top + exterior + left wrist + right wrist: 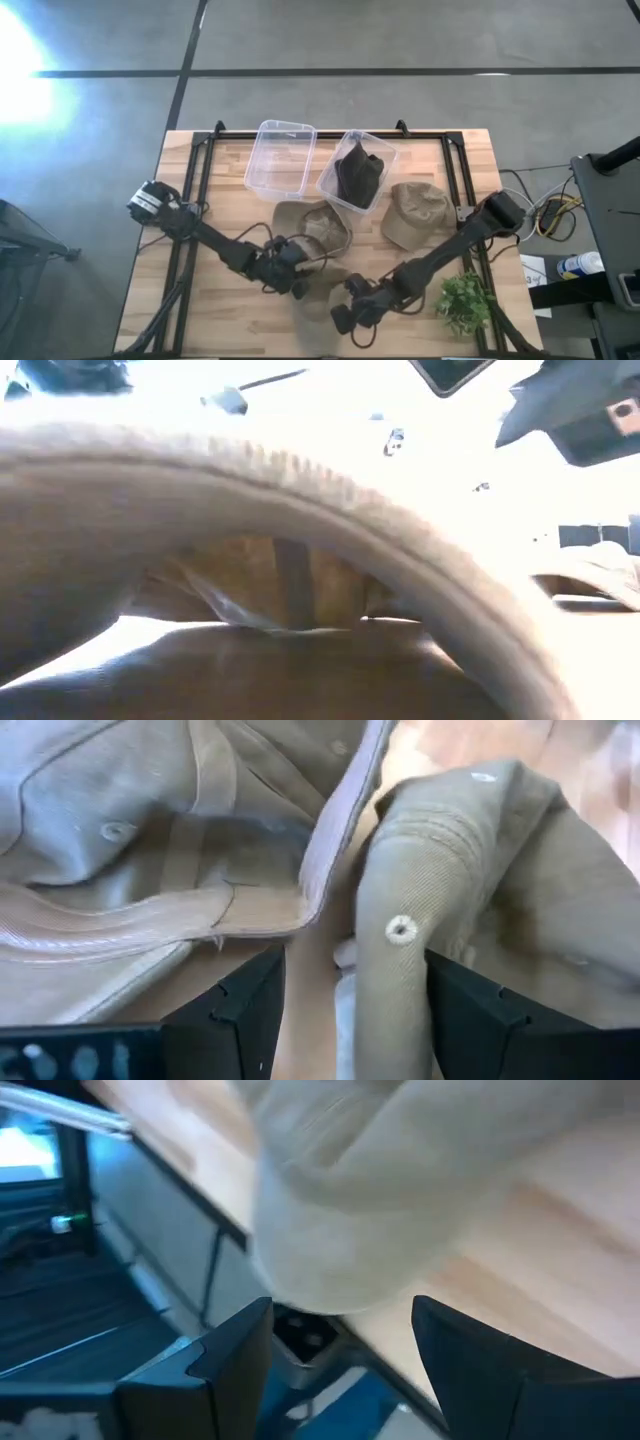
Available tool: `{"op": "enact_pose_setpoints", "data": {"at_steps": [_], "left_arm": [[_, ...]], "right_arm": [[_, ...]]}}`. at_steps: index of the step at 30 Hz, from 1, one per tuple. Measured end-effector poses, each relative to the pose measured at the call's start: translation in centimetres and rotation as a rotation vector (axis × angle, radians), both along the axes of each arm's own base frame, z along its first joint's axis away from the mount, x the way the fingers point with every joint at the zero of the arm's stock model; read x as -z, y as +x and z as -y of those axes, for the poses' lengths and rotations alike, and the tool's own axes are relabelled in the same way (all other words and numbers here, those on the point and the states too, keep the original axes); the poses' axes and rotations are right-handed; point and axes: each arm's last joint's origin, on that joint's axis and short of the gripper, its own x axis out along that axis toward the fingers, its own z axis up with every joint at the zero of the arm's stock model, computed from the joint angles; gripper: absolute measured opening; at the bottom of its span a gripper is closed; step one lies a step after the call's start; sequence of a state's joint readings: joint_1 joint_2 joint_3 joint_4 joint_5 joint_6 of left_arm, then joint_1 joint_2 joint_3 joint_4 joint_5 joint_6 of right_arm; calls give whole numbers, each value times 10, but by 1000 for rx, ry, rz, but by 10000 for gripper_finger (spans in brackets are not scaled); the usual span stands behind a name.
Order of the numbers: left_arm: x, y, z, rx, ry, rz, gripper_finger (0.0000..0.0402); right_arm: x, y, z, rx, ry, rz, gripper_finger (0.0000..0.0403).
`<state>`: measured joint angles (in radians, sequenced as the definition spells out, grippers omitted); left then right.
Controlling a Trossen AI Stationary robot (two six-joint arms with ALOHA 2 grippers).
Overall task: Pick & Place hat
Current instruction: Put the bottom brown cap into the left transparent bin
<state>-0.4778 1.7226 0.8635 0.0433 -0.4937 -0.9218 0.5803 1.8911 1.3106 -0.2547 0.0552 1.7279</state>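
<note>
Khaki twill fills the gap between the left gripper (352, 1010)'s fingers (240, 1010); the fingers stand wide apart, with a fold of the hat (470, 910) bearing a stitched eyelet lying between them, not yet pinched; beside that fold another hat's pale lining and sweatband are turned up. The right gripper (340, 1360) is likewise spread, a pale blurred swell of cloth reaching down between its fingers at the table (560, 1230)'s near edge; whether that cloth is touched cannot be told. Seen from above, both grippers are set at the near side of the upturned hat (312, 228), which lies mid-table; a third hat (415, 215) lies to its right, well apart; behind, one clear bin (282, 158) is empty and another bin (335, 185) holds a dark hat (358, 175). The grasp is judged to be in hand; next, closure on the cloth is called for, then a lift toward the empty bin.
</note>
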Motion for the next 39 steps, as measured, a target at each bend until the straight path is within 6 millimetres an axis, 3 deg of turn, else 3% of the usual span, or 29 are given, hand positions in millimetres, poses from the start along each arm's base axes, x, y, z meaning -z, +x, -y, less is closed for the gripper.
{"op": "enact_pose_setpoints", "data": {"at_steps": [6,10,16,24,27,30,34,39], "left_arm": [[4,-5,1,83,30,-82,209],[9,-13,5,110,24,-156,209],[11,-27,25,140,-61,-196,209],[9,-48,60,84,-184,-143,209],[5,-48,65,63,-194,-64,209],[2,-44,66,35,-199,0,209],[0,-40,63,13,-191,36,209],[0,-40,62,16,-181,34,209]], "right_arm": [[30,31,-11,-8,89,109,235],[50,45,-14,-9,92,94,235],[60,53,-5,41,52,76,235],[40,39,40,173,-236,-78,235],[37,37,62,175,-330,-131,235],[12,35,77,213,-385,-92,235],[-17,25,81,230,-386,-37,235],[-43,2,53,176,-217,-16,235]]}}
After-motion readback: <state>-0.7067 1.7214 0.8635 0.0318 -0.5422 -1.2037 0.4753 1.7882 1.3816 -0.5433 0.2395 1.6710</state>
